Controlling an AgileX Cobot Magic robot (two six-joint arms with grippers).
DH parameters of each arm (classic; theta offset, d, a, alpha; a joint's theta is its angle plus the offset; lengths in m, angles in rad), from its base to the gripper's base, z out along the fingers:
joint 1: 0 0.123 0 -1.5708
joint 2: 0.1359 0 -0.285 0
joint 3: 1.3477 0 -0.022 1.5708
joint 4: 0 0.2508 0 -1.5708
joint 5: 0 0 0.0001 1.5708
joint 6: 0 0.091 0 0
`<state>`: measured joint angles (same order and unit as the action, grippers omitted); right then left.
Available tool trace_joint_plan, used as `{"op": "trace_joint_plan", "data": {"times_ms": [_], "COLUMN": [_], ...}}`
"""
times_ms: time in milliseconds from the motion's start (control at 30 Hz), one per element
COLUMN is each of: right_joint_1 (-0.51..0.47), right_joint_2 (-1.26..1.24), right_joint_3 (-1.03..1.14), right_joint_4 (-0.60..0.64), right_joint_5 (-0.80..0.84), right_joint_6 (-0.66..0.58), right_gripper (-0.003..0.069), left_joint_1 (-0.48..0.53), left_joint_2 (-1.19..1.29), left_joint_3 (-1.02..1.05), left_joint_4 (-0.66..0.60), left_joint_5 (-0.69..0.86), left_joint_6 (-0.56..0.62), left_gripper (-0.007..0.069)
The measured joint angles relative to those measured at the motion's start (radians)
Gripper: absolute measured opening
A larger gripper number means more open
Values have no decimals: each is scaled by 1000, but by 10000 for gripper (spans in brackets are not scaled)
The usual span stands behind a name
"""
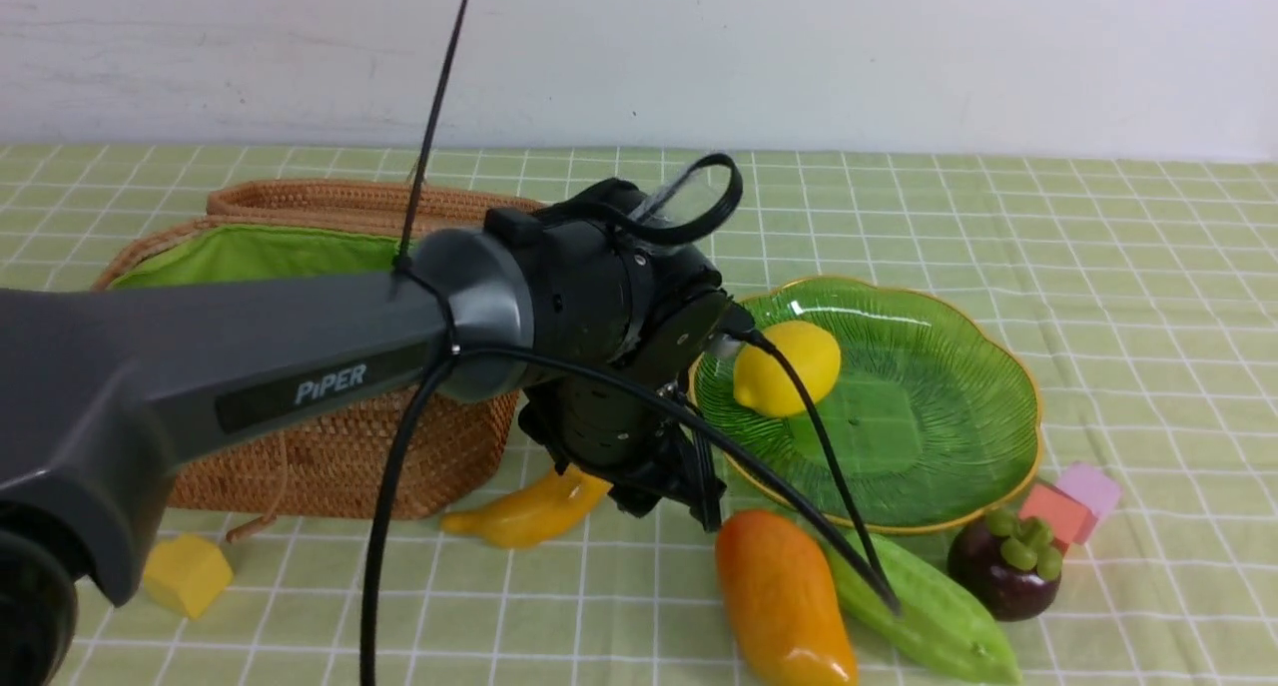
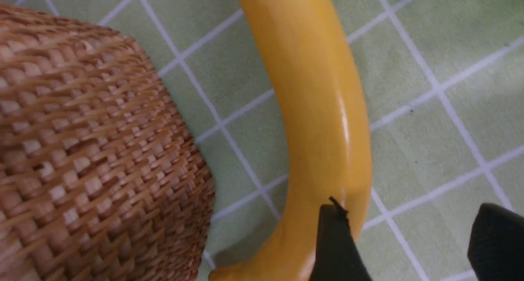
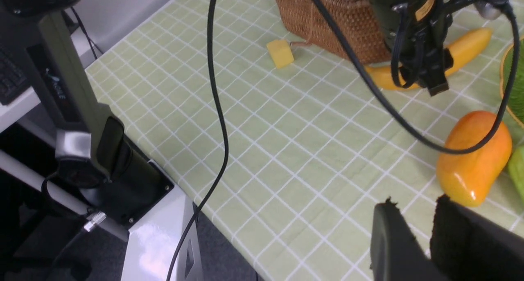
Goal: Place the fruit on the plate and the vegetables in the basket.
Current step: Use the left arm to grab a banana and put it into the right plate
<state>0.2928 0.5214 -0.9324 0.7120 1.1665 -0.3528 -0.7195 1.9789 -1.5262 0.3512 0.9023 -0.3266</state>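
Observation:
My left gripper [image 2: 413, 236] hangs open just above the cloth, beside the basket [image 1: 300, 436]. One of its fingers [image 2: 335, 244] overlaps the edge of the yellow-orange banana [image 2: 315, 109]; only cloth shows between the jaws. The banana [image 1: 529, 511] lies in front of the basket, under the left gripper [image 1: 669, 496]. The lemon [image 1: 789, 366] rests on the green plate [image 1: 939, 436]. The mango [image 1: 784, 596], the green gourd [image 1: 929, 616] and the mangosteen [image 1: 1008, 566] lie in front of the plate. My right gripper [image 3: 415, 202] hovers high above the table, jaws slightly apart and empty.
A yellow foam cube [image 1: 185, 571] sits at the front left of the basket. Red [image 1: 1053, 511] and pink [image 1: 1088, 486] cubes lie right of the plate. The left arm's black cable [image 1: 829, 486] trails over the plate and gourd. The table edge [image 3: 172, 166] is near the right gripper.

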Motion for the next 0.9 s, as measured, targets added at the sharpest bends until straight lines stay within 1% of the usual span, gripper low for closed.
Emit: {"op": "trace_joint_plan", "data": {"times_ms": [100,300,600,900], "right_joint_1": [0,0,0,0], "right_joint_2": [0,0,0,0], "right_joint_3": [0,0,0,0], "right_joint_4": [0,1,1,0], "right_joint_5": [4,7,42,44], "right_joint_6": [0,0,0,0], "right_gripper": [162,162,162,162], "left_joint_1": [0,1,34,35], "left_joint_2": [0,40,75,94], "left_joint_3": [0,0,0,-1], "left_joint_4": [23,58,58,59], "left_joint_5": [-28,-57,-95,-128], "left_joint_6": [-22,-26,-38,-38], "left_gripper": [436,438,438,438]}}
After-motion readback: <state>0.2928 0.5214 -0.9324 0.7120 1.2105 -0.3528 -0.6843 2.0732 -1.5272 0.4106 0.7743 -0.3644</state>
